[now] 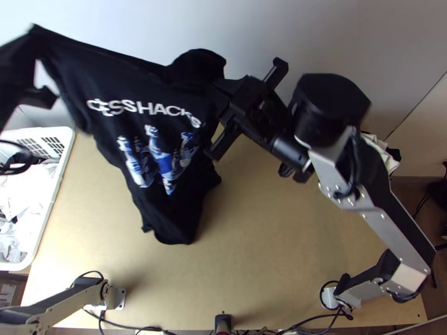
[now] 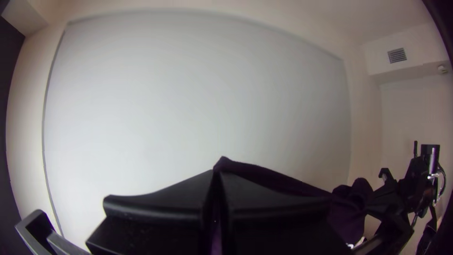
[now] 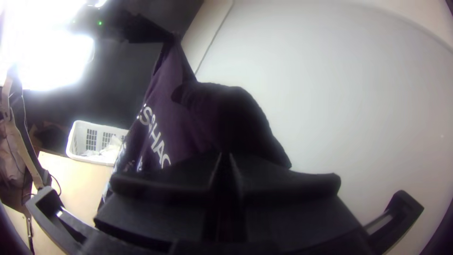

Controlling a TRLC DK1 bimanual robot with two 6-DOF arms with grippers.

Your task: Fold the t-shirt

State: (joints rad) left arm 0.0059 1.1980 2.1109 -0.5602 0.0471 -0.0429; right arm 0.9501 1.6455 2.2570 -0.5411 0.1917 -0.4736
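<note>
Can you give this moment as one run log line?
left end effector: grips shirt | right end effector: grips shirt | shirt: hanging, unfolded, over table

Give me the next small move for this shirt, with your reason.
I'd probably lower both grippers together toward the table: the t-shirt hangs unfolded above it, its upper edge held between the left gripper and right gripper, so it likely needs laying down before folding.

- High over the bench's [image 1: 268,223] near edge, my top view looks steeply down.
- My left wrist view faces the pale wall panel [image 2: 188,94].
- My right wrist view looks past the close t-shirt [image 1: 112,84] toward the basket [image 1: 68,145].
- All three share the t-shirt.
</note>
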